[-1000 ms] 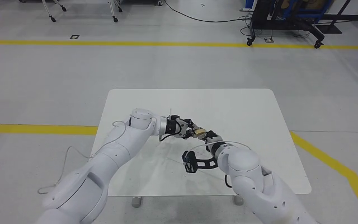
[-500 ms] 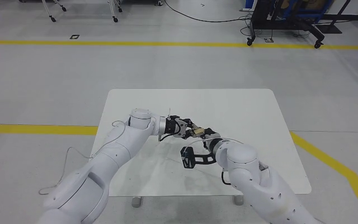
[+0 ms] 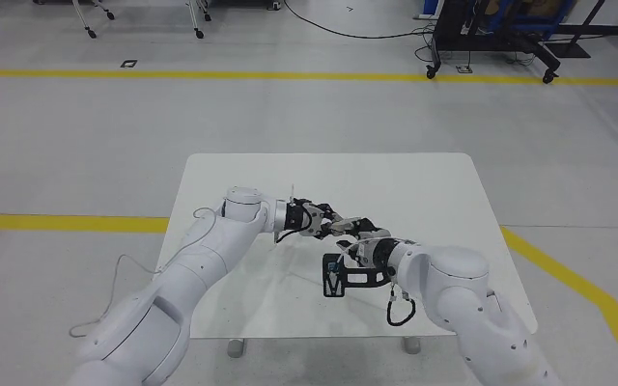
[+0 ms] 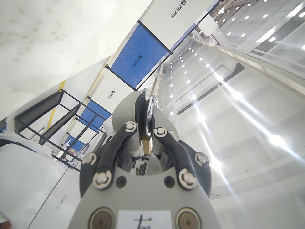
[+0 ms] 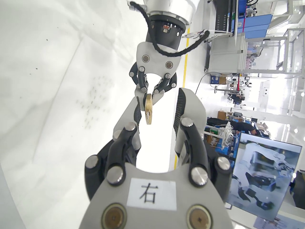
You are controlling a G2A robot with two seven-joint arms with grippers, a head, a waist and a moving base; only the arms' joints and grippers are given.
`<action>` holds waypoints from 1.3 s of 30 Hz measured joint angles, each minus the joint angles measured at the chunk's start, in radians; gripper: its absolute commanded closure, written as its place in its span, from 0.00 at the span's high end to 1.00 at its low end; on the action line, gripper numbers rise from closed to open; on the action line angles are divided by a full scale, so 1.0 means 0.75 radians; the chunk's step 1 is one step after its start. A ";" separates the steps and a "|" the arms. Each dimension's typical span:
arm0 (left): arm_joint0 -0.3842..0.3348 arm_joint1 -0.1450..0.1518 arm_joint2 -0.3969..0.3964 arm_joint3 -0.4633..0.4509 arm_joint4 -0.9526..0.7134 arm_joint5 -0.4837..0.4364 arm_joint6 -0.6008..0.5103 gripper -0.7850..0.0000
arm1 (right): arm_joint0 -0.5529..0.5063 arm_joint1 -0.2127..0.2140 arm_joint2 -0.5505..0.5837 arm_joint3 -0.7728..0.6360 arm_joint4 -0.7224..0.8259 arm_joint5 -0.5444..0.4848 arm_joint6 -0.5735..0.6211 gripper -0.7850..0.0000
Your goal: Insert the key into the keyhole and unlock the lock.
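Lock [image 5: 148,110], brass, in left gripper [image 5: 148,98] (pinched)

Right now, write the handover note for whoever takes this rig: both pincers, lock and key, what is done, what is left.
Left pincer: shut on the brass lock, held over the table.
Right pincer: open and empty, pointed at the lock's end, close to it; contact cannot be judged.
The key: I cannot make one out. A small silvery spot on the lock's facing end may be the keyhole or the key.
Done: the lock is in hand and turned toward the right pincer.
Left: confirm where the key is, seat it if needed, turn it, free the shackle.
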State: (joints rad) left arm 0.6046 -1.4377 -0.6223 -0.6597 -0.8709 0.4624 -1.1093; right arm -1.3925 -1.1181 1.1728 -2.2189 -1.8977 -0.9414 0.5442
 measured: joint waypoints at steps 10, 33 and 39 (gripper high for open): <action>-0.004 0.004 -0.045 -0.023 0.051 -0.162 -0.004 0.00 | -0.120 0.026 0.203 0.047 0.239 -0.030 -0.252 0.00; 0.111 0.073 -0.176 -0.262 0.260 -0.475 -0.028 0.00 | -0.006 0.028 0.234 0.417 0.962 0.160 -0.095 0.00; 0.137 0.086 -0.235 -0.293 0.253 -0.507 0.040 0.00 | -0.071 0.046 0.289 0.198 0.807 0.175 -0.077 0.45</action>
State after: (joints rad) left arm 0.7070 -1.3736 -0.7987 -0.8792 -0.6813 0.0819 -1.0793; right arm -1.4460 -1.0835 1.3894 -2.0700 -1.2923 -0.8099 0.4866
